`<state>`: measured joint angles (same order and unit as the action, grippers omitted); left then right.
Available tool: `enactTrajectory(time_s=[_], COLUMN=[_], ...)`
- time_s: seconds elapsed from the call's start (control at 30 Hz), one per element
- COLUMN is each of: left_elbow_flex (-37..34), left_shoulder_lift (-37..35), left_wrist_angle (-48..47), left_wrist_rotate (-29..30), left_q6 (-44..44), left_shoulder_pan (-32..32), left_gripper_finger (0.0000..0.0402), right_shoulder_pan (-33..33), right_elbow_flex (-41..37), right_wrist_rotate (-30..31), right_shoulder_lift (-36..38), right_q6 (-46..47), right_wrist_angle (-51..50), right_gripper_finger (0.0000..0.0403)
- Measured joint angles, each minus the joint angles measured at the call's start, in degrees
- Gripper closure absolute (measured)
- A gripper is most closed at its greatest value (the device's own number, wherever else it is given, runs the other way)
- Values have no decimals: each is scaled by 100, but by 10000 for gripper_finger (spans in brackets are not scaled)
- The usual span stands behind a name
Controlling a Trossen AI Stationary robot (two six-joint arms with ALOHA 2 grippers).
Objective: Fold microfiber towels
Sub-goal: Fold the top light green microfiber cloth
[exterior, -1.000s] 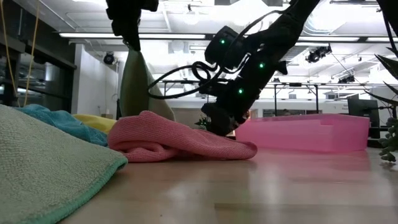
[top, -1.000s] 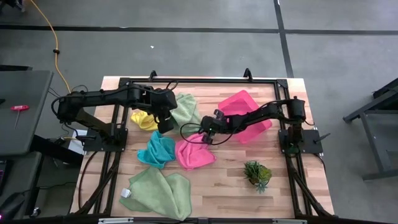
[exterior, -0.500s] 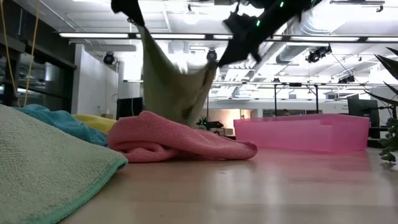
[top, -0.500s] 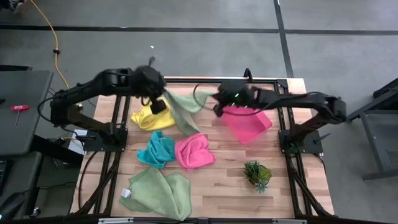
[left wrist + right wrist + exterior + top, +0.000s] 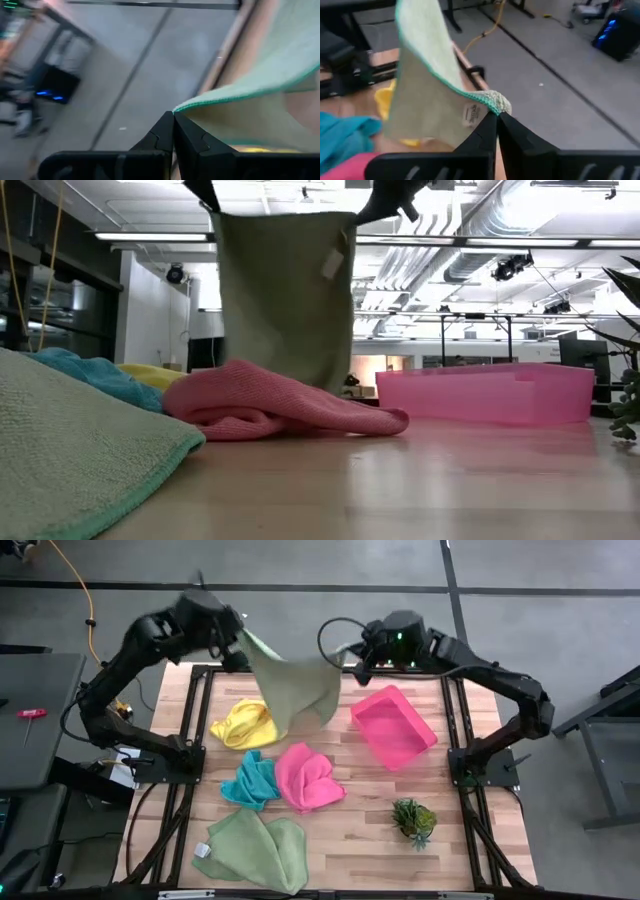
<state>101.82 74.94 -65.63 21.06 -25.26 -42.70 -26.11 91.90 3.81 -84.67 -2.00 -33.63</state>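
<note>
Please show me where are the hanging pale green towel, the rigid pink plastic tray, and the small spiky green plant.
hanging pale green towel (image 5: 292,690), high view, middle of cloth.
rigid pink plastic tray (image 5: 418,753), high view, rim.
small spiky green plant (image 5: 413,819), high view, leaves.

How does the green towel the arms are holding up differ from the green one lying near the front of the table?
The held green towel hangs off the table, spread flat between the left gripper and right gripper, each pinching a top corner. The front green towel lies on the table, crumpled, with no gripper on it. The held one shows a small white tag by its corner; the front one shows a white tag at its edge. Both are pale green and fuzzy.
</note>
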Motion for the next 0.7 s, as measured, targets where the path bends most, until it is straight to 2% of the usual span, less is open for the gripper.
enactTrajectory(time_s=[0.2, 0.33, 0.5, 0.7], left_elbow_flex=[619, 703, 549, 160], left_shoulder_lift=[11, 11, 15, -89], left_wrist_angle=[284, 280, -149, -987], left_wrist_rotate=[-61, -123, -488, -1015], left_q6=[-564, -853, -644, 254], left_shoulder_pan=[-586, -767, -793, -534], left_gripper_finger=[401, 401, 401, 401], right_shoulder_pan=[-381, -463, -408, -135], right_elbow_flex=[1160, 1638, 1634, 1253], right_wrist_rotate=[-141, -179, -359, -413], right_shoulder_lift=[-388, -607, -644, -643], right_q6=[-299, -496, -579, -597], right_wrist_angle=[-466, -862, -1146, -1870], right_gripper_finger=[403, 403, 403, 403])
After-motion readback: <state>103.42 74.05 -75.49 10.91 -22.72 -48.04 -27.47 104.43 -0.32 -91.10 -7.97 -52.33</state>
